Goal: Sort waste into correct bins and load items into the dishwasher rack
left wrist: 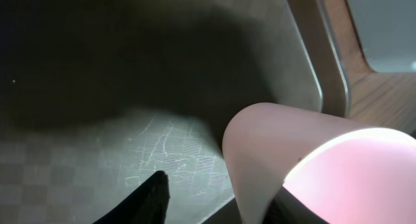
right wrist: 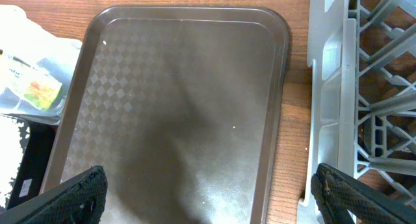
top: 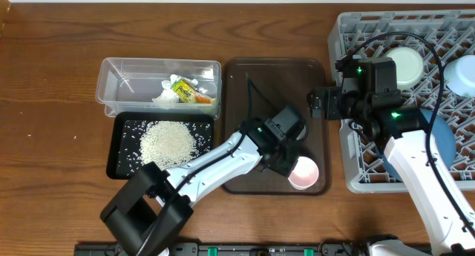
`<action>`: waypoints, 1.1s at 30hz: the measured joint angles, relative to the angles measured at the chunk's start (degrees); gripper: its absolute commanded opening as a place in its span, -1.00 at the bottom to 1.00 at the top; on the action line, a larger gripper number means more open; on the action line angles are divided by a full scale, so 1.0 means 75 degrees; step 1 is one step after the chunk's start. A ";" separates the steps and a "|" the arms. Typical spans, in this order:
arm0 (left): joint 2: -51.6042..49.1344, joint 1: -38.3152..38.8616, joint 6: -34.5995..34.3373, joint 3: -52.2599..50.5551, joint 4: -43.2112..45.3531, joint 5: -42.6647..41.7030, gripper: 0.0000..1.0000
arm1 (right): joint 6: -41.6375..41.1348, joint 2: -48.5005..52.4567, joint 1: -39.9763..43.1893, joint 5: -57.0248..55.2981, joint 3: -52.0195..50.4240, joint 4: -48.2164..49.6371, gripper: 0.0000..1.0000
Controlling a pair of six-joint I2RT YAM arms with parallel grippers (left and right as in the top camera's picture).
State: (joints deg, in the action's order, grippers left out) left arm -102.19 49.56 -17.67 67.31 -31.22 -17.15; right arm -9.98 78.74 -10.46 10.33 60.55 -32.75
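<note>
Pink cup [top: 304,173] upright by my left gripper [top: 292,165]. Rice [top: 168,142] in black tray [top: 113,171]; tissue [top: 165,95], wrapper [top: 190,91] in clear tub [top: 108,81].

Cup [top: 303,172] is reading pink. Serving tray [right wrist: 182,107] is showing dark brown with faint diamond checker. Rice [top: 168,141] is showing white on black tray [top: 119,148]. Wrapper [top: 191,90] is showing yellow-green print, tissue [top: 165,96] white, tub [top: 111,81] clear. Rack [top: 349,33] is reading grey lattice, plate [top: 444,137] blue, bowl [top: 407,67] mint-white. Tabletop [top: 44,137] is showing brown woodgrain.
</note>
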 measured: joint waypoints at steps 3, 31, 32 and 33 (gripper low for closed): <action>-0.0006 0.0000 -0.0023 0.0000 0.0009 0.0035 -0.30 | 0.0000 0.0000 0.0000 0.0000 0.0000 0.0000 0.98; 0.0924 -0.0353 -0.0052 -0.0003 -0.0073 0.0111 -0.88 | 0.0000 0.0000 0.0000 0.0000 0.0000 0.0000 0.98; 0.1087 -0.0431 -0.0050 -0.0003 -0.0087 0.0111 -0.88 | 0.0000 0.0000 0.0000 0.0000 0.0000 0.0000 0.98; 0.1250 -0.0516 -0.0050 -0.0003 -0.0090 0.0111 -0.88 | 0.0000 0.0000 0.0000 0.0000 0.0000 0.0000 0.99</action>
State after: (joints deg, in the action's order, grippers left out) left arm -92.82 45.69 -18.04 67.29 -31.90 -16.32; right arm -9.98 78.74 -10.46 10.33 60.55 -32.75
